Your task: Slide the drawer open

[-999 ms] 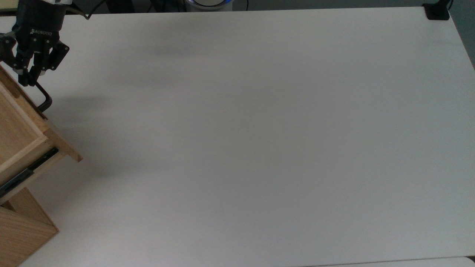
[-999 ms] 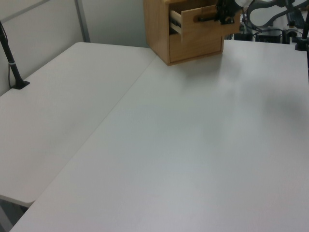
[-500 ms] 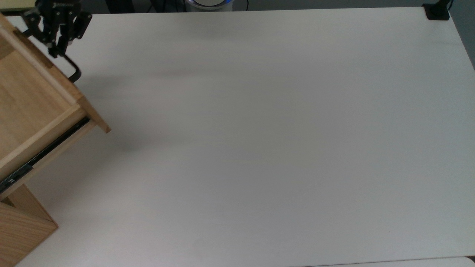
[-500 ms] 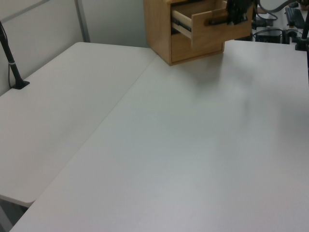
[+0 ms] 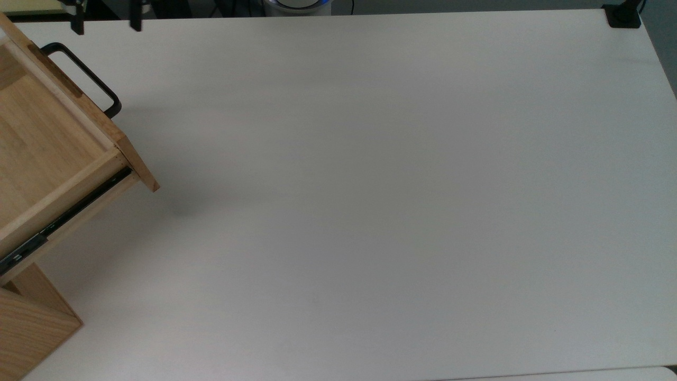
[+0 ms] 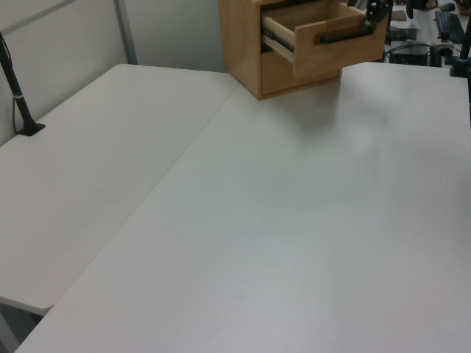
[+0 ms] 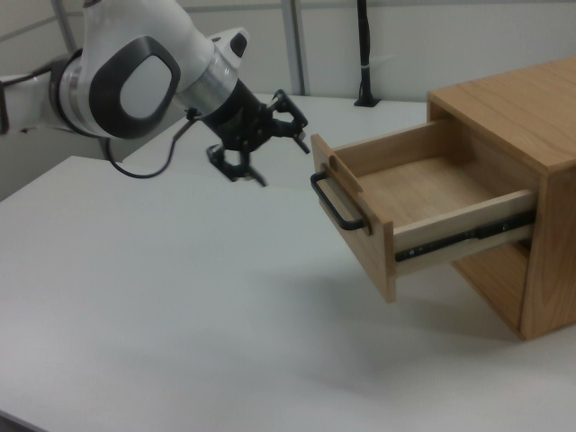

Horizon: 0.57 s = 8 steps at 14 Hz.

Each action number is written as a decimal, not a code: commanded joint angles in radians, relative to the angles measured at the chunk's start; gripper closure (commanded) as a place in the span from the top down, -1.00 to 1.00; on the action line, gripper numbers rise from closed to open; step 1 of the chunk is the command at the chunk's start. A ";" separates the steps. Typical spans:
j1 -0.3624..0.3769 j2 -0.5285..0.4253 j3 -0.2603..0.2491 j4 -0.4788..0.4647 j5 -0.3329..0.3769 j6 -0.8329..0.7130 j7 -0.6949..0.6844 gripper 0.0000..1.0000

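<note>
Robot lab, white table [image 5: 370,185], camera pole [image 7: 363,54]

Single arm [image 7: 135,81] enters from right view's left — white shell, dark joint cover, silver wrist ring — reaching toward right view's right. Black gripper [image 7: 274,148] at its end, held in air, fingers spread apart, nothing between them. One fingertip [image 7: 256,176] angled down, other [image 7: 302,142] higher. In top view, two dark finger ends [image 5: 78,24] poke in at upper edge, well separated. In left view, gripper [image 6: 383,7] sits at upper right.
</note>
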 commanded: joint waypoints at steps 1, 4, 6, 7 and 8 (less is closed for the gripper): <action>-0.006 0.015 0.079 0.188 0.182 -0.415 0.316 1.00; -0.003 0.038 0.121 0.286 0.224 -0.688 0.694 1.00; -0.006 0.047 0.219 0.284 0.224 -0.718 0.926 1.00; -0.006 0.068 0.270 0.280 0.222 -0.714 1.041 1.00; -0.004 0.091 0.287 0.282 0.216 -0.709 1.053 1.00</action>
